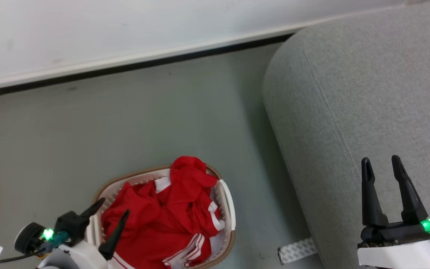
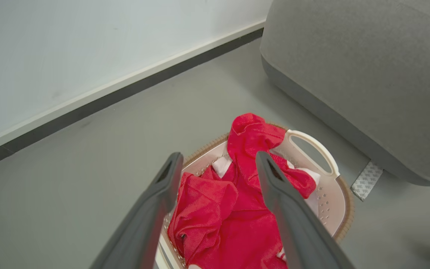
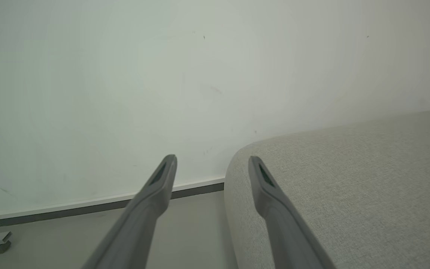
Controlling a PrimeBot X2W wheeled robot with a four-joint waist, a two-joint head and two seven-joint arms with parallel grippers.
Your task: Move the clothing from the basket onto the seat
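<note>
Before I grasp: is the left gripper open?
Open. The left gripper has its fingers well apart over the clothing in the basket, holding nothing.

Our left gripper (image 1: 113, 208) sits at the lower left of the head view, its two dark fingers spread wide and angled up to the right, holding nothing. Our right gripper (image 1: 381, 160) stands at the lower right, fingers parted, pointing upward, likewise empty.

Clear gap btw basket (image 1: 230, 204) & seat (image 1: 349, 93)
</note>
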